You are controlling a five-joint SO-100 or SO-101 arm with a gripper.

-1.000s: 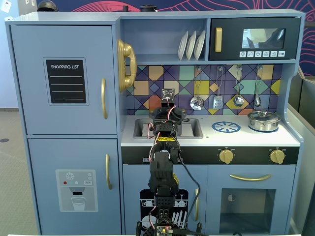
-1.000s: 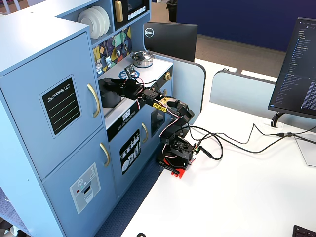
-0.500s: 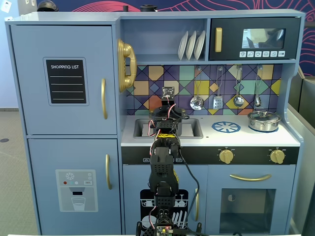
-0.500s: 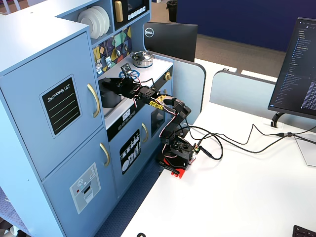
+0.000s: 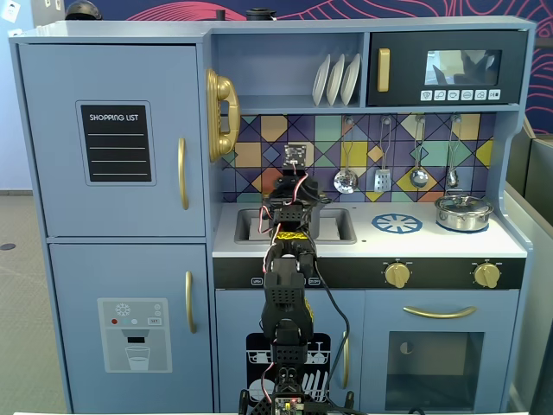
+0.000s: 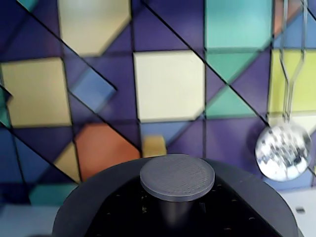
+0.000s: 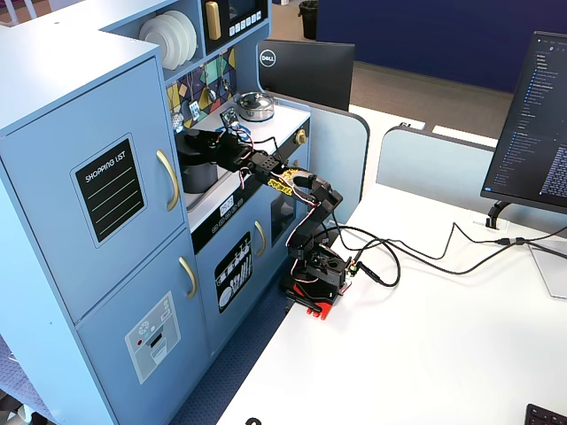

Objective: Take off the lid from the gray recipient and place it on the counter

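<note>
The dark gray lid [image 6: 98, 207] fills the bottom of the wrist view, its round knob [image 6: 177, 177] just ahead of the camera. Black fingers show there. In a fixed view the gripper [image 7: 205, 143] reaches over the sink and appears shut on the lid [image 7: 190, 139], which sits slightly above the gray recipient [image 7: 197, 175]. From the front, the arm and gripper [image 5: 294, 192] hide the recipient. The white counter [image 5: 432, 244] stretches to the right, with its printed blue burner [image 5: 397, 223].
A shiny silver pot [image 5: 463, 212] stands at the counter's right end. Utensils hang on the tiled backsplash, among them a slotted spoon [image 6: 283, 150] close to the lid's right. The recessed sink [image 5: 337, 226] lies under the arm. Oven knobs [image 5: 397, 275] line the front.
The arm has risen and reached further over the sink. The gripper and the wrist camera now sit higher against the backsplash than a second ago.
</note>
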